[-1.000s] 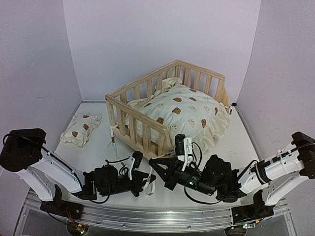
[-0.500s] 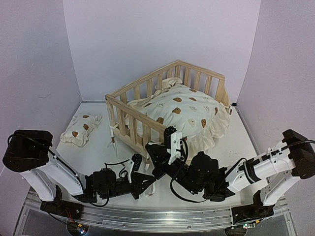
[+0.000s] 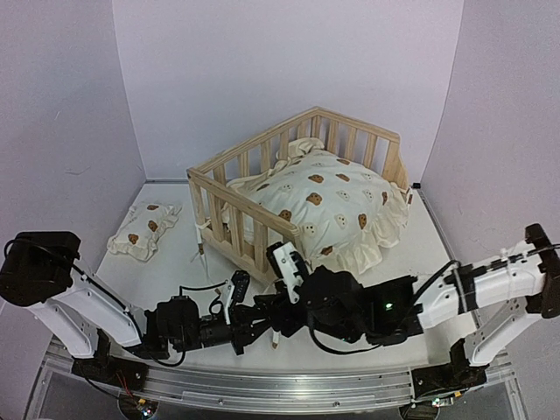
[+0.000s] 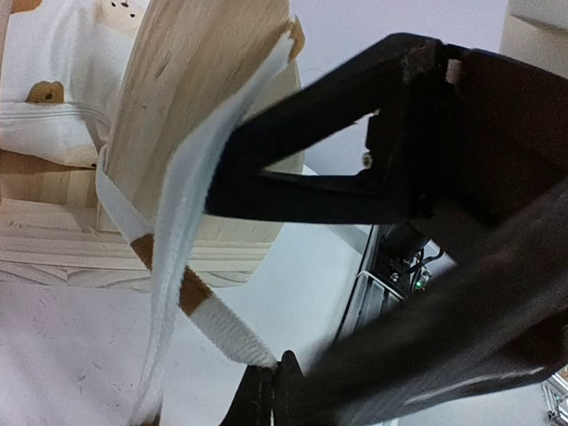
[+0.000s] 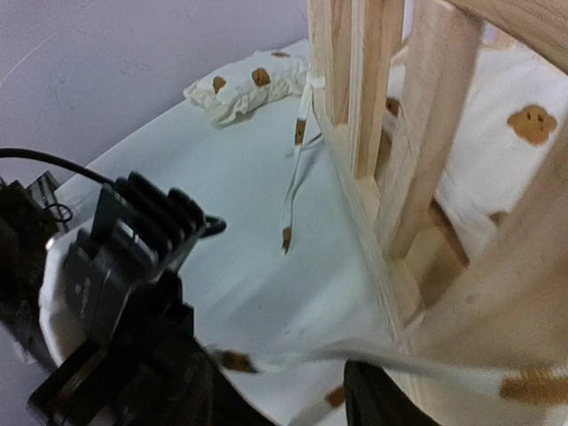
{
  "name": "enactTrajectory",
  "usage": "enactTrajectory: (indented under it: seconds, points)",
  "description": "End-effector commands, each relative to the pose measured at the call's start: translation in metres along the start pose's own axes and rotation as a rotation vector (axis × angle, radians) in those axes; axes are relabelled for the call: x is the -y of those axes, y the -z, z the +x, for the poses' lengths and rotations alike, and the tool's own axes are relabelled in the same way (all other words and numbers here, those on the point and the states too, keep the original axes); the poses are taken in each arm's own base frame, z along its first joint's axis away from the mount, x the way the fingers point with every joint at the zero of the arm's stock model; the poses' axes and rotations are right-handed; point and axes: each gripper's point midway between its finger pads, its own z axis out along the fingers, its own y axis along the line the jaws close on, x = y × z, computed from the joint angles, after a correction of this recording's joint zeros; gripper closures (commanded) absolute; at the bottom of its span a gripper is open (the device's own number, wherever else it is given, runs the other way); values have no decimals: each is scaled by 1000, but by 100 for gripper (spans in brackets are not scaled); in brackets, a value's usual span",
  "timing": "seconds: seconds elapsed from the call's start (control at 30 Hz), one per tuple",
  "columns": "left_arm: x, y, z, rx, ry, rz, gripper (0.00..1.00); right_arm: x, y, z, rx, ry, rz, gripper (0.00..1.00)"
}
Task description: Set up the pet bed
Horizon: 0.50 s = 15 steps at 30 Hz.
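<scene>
The pet bed's pine frame (image 3: 241,203) stands mid-table with the bear-print cushion (image 3: 324,197) inside it. The small pillow (image 3: 144,229) lies to the left on the table. My left gripper (image 4: 271,390) is shut on a white tie (image 4: 209,319) that runs up around the frame's near corner post (image 4: 186,115). In the top view the left gripper (image 3: 255,325) sits low in front of that corner. My right gripper (image 3: 276,313) is right beside it. In the right wrist view the right gripper (image 5: 266,382) is open, and the tie (image 5: 399,355) crosses the gap between its fingers.
Another tie (image 3: 201,245) hangs from the frame's left corner down to the table. The left arm's black wrist (image 5: 115,257) is close to my right gripper. Lilac walls close in the back and both sides.
My right gripper has swung left and down to the near corner post beside the left gripper, and its jaws have opened. The left gripper stays shut on the tie.
</scene>
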Motion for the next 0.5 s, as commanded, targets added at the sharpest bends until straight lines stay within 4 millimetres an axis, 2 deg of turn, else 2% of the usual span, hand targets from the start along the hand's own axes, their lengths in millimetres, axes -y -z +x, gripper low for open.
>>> enactTrajectory:
  seconds: [0.0, 0.1, 0.2, 0.27, 0.33, 0.43, 0.47]
  points:
    - [27, 2, -16, 36, 42, 104, 100, -4, 63, 4, -218, -121, -146, 37]
    - [28, 1, -19, 37, 92, 106, 100, 3, 90, 34, -331, -141, -210, 31]
    - [34, -2, -21, 24, 135, 128, 100, 11, 103, 44, -315, -122, -246, 25]
    - [38, -6, -21, 15, 148, 140, 100, 13, 96, 36, -266, -101, -246, 23]
    - [39, -8, -21, 13, 154, 144, 100, 8, 90, 29, -242, -96, -245, 30]
    - [38, -8, -27, 28, 184, 129, 100, -6, 88, 52, -173, -103, -380, 34]
    - [38, -8, -28, 32, 191, 128, 100, -14, 90, 45, -104, -92, -438, 35]
